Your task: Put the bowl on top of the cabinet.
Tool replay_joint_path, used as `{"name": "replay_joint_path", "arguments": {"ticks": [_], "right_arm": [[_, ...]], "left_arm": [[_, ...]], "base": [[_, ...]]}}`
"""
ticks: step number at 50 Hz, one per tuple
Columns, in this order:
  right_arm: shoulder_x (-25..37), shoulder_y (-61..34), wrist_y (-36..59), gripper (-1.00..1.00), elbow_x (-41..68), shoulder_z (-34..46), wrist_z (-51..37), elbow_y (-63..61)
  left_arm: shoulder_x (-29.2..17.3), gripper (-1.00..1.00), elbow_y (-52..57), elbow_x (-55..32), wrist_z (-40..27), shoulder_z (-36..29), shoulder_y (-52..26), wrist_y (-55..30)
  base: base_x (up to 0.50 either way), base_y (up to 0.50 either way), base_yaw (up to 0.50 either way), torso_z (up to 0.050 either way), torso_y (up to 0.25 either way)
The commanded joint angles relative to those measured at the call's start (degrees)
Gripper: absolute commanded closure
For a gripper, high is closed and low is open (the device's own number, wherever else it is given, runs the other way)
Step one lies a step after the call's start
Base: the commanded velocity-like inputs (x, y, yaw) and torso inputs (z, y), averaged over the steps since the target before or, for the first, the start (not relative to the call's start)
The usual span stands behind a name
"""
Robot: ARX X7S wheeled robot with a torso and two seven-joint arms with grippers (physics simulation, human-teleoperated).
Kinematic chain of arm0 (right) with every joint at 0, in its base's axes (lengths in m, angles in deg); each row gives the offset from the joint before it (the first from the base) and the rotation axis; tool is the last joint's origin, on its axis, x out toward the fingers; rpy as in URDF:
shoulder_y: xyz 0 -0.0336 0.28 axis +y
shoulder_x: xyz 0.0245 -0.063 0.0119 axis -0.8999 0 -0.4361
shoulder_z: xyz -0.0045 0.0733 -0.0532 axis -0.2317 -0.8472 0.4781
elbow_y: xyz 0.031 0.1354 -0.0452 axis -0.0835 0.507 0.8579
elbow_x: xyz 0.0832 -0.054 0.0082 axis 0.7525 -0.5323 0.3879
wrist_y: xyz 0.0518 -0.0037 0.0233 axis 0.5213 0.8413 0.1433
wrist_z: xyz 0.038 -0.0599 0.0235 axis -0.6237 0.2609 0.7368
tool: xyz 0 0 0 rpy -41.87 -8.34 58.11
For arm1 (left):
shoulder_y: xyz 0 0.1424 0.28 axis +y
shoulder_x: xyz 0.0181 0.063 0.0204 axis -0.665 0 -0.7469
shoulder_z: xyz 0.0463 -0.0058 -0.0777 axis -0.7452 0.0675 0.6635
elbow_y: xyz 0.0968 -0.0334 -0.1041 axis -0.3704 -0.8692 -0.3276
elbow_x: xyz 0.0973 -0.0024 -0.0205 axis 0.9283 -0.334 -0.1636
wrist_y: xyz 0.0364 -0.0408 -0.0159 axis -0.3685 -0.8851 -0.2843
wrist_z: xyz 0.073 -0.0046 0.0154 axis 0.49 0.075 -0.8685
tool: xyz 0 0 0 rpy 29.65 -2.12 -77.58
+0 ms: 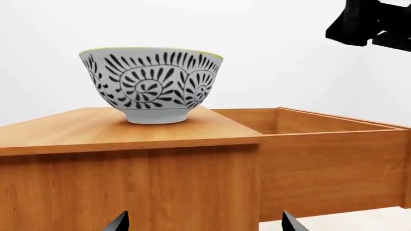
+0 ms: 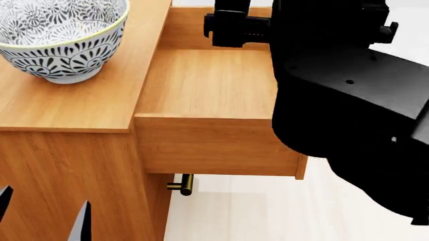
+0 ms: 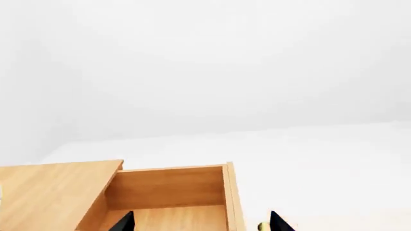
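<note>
The bowl stands upright on the cabinet top, beside the open drawer. Treat it as rigid, glazed, slippery and breakable; grip across the rim. Left pincer and right pincer: tips apart, empty

Bowl: black-patterned white, upright on the cabinet top. Cabinet: light-brown wood, top drawer pulled open.

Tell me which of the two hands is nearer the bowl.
The left hand, low in front of the cabinet under the bowl. The right hand hangs over the open drawer.
</note>
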Motion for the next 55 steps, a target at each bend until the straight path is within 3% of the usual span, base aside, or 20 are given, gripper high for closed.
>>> {"name": "replay_joint_path", "arguments": {"ticks": [1, 6, 14, 22, 34, 38, 52, 55], "right_arm": [[8.22, 4.28, -8.28, -1.0, -18.5, 1.25, -15.38, -18.89], [10.63, 5.5, -6.68, -1.0, -29.32, 3.92, -23.69, -23.62], [12.98, 9.04, -4.02, -1.0, -43.28, 8.68, -27.08, -29.88], [11.5, 20.34, -3.39, -1.0, -57.2, 12.22, -36.97, -31.19], [9.32, 39.31, 2.07, -1.0, -69.92, 4.67, -36.89, -30.75], [9.3, 43.84, -0.48, -1.0, -73.19, 2.75, -36.85, -29.61], [4.7, 54.38, -3.26, -1.0, -78.38, 1.14, -34.25, -24.11], [4.58, 56.18, -5.94, -1.0, -74.42, -0.36, -33.55, -22.28]], "left_arm": [[1.6, -1.0, 0.39, 1.36, -1.64, 2.77, -0.23, 0.33], [1.45, -1.0, 0.86, 1.11, -1.87, 2.89, -0.22, 0.17], [1.37, -1.0, 1.22, 1.3, -2.01, 2.35, -0.27, 0.03], [1.4, -1.0, 0.99, 1.85, -1.9, 1.49, -0.26, 0.22], [1.73, -1.0, 0.21, 2.67, -1.75, 0.06, -0.48, 0.33], [1.83, -1.0, -0.2, 3.03, -1.66, -0.44, -0.5, 0.48], [2.35, -1.0, -3.03, 4.09, -0.93, -1.92, -0.63, 1.62], [2.37, -1.0, -4.0, 4.19, -0.9, -1.83, -1.01, 1.58]], "base": [[0.0, 0.0, 0.0, 0.0, 0.0], [0.0, 0.0, 0.0, 0.0, 0.0], [0.0, 0.0, 0.0, 0.0, 0.0], [0.0, 0.0, 0.0, 0.0, 0.0], [0.0, 0.0, 0.0, 0.0, 0.0], [0.0, 0.0, 0.0, 0.0, 0.0], [0.0, 0.0, 0.0, 0.0, 0.0], [0.0, 0.0, 0.0, 0.0, 0.0]]}}
